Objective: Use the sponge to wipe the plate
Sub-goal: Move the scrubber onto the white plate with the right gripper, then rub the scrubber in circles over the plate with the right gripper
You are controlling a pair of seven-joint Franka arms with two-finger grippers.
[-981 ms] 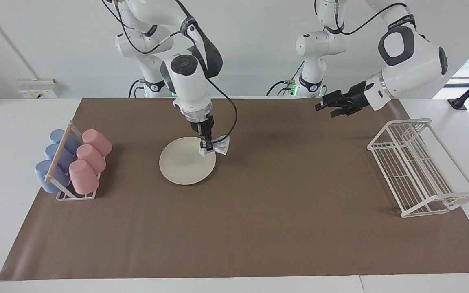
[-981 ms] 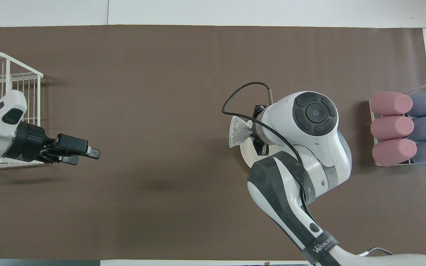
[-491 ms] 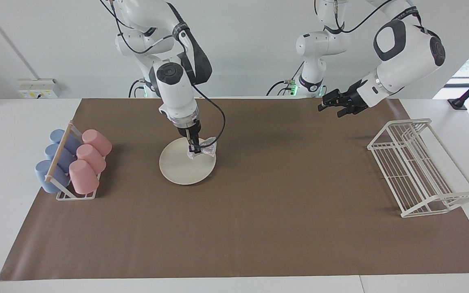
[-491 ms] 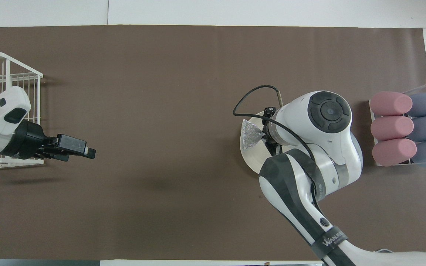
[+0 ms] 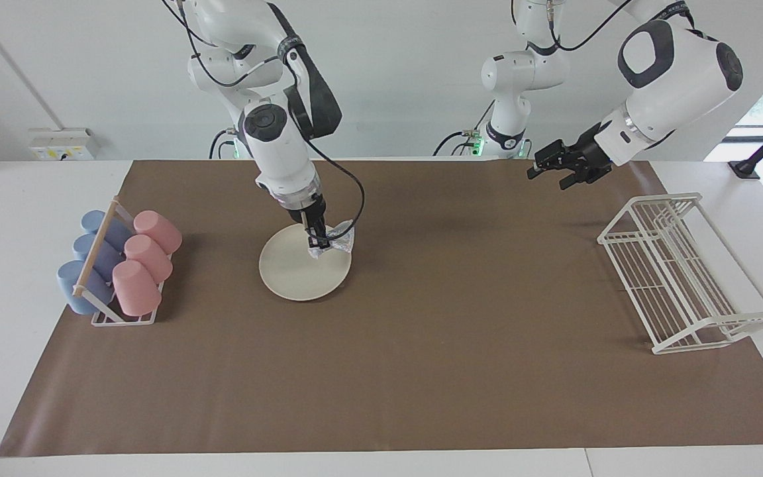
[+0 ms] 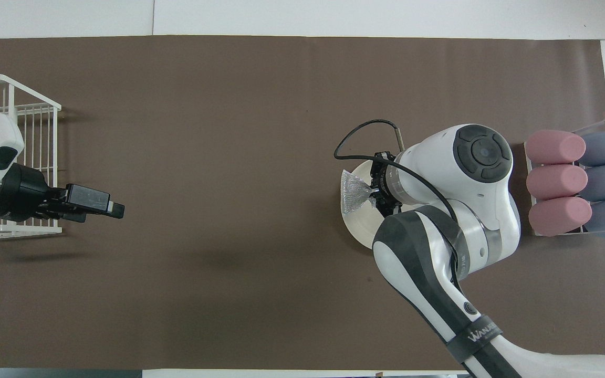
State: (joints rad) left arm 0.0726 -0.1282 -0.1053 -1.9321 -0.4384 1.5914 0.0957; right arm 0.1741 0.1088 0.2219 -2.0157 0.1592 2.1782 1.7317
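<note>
On one plate (image 5: 299,268): right gripper (image 5: 318,244) pinching one sponge (image 5: 336,240); left gripper (image 5: 549,165) aloft, fingers unreadable.

Right arm bent down from its base, wrist tilted, right gripper (image 5: 320,243) pointing downward with fingers clamped tight on something. Left arm raised and waiting, forearm angled down, left gripper (image 5: 540,169) up in the air, pointing mostly down, tilted toward the right arm's end; finger gap unclear.
</note>
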